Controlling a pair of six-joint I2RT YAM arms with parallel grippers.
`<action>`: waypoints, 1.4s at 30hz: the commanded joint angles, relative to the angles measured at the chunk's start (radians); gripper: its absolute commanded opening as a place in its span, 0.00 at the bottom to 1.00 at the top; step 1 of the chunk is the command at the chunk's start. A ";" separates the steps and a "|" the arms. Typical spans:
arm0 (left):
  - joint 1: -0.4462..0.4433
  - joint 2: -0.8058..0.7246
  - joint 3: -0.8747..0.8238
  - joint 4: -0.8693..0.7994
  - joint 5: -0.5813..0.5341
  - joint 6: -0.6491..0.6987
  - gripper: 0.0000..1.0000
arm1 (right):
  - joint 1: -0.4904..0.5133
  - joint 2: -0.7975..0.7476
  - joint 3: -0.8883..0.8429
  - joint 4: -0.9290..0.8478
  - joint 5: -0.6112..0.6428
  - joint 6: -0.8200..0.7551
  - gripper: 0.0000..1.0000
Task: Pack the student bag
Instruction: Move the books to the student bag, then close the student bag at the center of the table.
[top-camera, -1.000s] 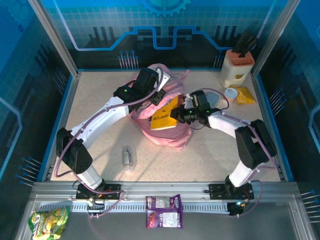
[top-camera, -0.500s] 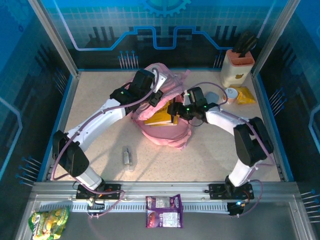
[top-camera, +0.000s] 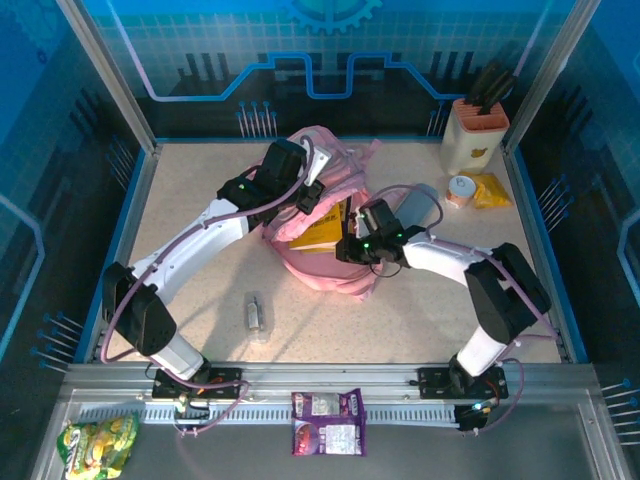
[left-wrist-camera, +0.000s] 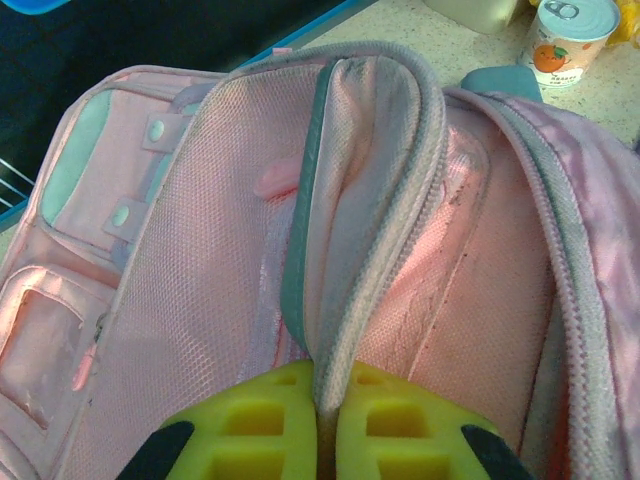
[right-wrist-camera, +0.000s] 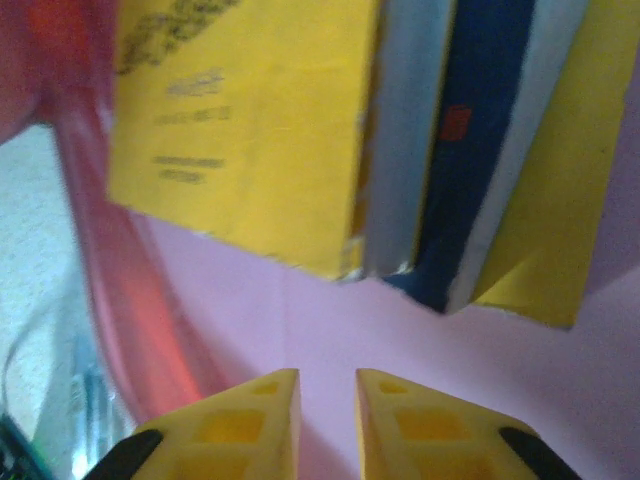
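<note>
The pink student bag lies mid-table with its mouth held apart. My left gripper is shut on the bag's zipper edge, and the mesh lining spreads to the left of it. A yellow book sticks out of the bag's mouth. Just right of the book sits my right gripper. In the right wrist view its jaws stand a narrow gap apart with nothing between them, over pink fabric, just short of the yellow book and a blue-and-white spine.
A grey pencil case, a can and a yellow packet lie at the back right, by a cream holder. A small clear item lies in front of the bag. Snack packets sit on the front rail.
My right gripper let go of the yellow book, opened wide, then narrowed again and slid down and nearer. The book sank further into the bag. The left gripper kept its hold.
</note>
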 joint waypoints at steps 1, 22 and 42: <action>0.000 -0.065 0.032 0.090 0.057 -0.040 0.00 | 0.006 0.055 0.060 0.088 0.058 -0.020 0.20; 0.006 -0.025 0.029 0.060 0.143 -0.129 0.00 | -0.034 -0.163 -0.129 0.151 0.103 -0.140 0.37; -0.025 0.005 -0.178 0.125 0.254 -0.373 0.38 | -0.140 -0.447 -0.110 -0.177 0.000 -0.181 0.49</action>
